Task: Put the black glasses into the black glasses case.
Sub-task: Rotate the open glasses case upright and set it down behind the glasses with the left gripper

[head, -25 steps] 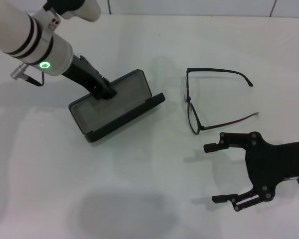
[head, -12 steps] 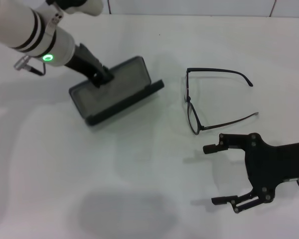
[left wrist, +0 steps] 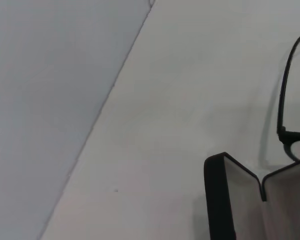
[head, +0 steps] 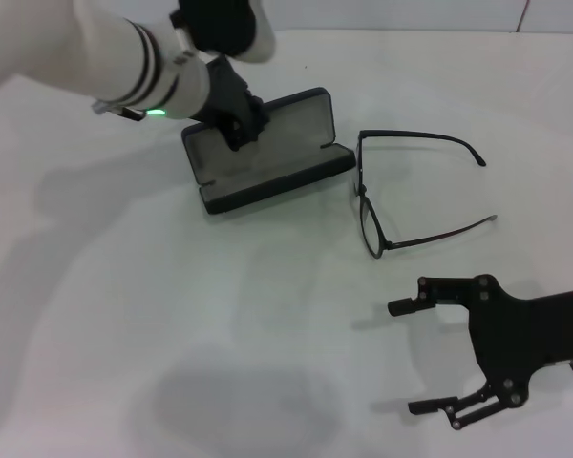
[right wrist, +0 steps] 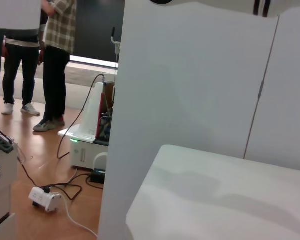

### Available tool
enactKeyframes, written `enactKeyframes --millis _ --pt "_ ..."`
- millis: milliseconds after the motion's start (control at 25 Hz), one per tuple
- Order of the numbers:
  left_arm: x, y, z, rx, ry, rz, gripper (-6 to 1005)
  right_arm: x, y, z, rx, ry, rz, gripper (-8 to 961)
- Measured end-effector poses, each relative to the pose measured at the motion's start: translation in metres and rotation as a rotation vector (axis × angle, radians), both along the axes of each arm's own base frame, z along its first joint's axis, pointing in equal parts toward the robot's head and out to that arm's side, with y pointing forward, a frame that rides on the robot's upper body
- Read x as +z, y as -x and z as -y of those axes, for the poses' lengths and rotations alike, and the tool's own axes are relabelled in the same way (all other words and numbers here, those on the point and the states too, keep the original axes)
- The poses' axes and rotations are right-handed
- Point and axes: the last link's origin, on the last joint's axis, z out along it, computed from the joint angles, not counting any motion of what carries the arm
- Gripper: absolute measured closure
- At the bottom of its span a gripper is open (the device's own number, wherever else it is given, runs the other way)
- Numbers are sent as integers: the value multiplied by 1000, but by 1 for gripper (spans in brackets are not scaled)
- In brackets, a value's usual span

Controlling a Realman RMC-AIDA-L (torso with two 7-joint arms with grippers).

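The left gripper [head: 237,129] grasps the open case [head: 267,153], just beside the glasses [head: 401,191]. The right gripper [head: 430,358] hovers released, nearer the robot.

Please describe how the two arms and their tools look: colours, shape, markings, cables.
The left arm is a thick white cylinder with black bands, a lit green ring and a black wrist; its tool is black. The right tool is matte black, with a flat skeletal body, visible screws and two slim fingers. A thin cable shows near its wrist.
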Motion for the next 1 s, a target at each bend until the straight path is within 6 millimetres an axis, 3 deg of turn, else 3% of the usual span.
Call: enactKeyframes --millis 360,560,1000 --pt "-13 3 3 -231 -118 -22 855 3 -10 7 -19 -19 -5 64" --pt "-13 6 17 -319 -88 49 855 3 -11 8 -21 -19 -5 64" --pt "-12 20 29 -327 -70 122 857 3 -10 9 -17 -12 -4 65"
